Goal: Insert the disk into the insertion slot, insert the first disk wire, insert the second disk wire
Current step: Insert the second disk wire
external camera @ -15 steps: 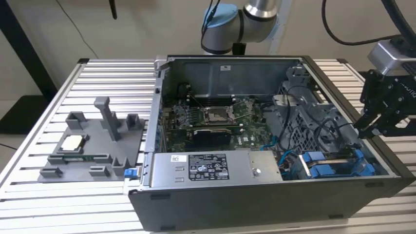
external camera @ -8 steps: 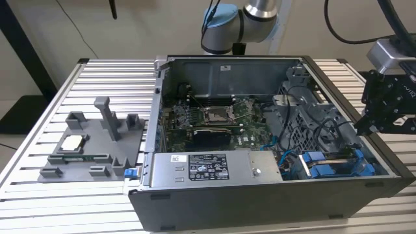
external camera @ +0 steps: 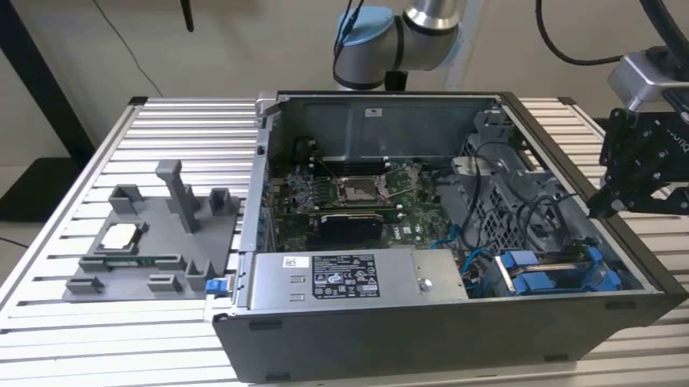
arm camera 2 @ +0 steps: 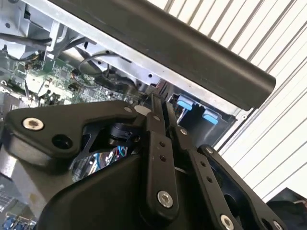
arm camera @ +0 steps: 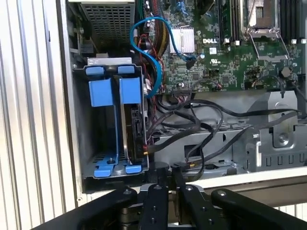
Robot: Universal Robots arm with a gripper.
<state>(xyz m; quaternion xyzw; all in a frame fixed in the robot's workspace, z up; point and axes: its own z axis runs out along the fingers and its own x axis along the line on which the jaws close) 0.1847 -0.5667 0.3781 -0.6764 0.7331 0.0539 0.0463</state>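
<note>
Found the disk [arm camera: 134,127] standing edge-on inside the insertion slot [arm camera: 108,61], dark cables [arm camera: 192,127] at its end. Judged it rigid, weighty, shock-sensitive; best held by its blue carrier edges. Saw the gripper [arm camera: 166,170] closed on a dark disk wire, just outside the computer case [external camera: 431,339].

Matt grey sheet-metal insertion slot [arm camera: 82,134]

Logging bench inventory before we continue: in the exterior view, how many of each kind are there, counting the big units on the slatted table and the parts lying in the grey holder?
Computer case: 1
Grey parts holder: 1
Processor chip: 1
Memory stick: 1
Total: 4
</note>
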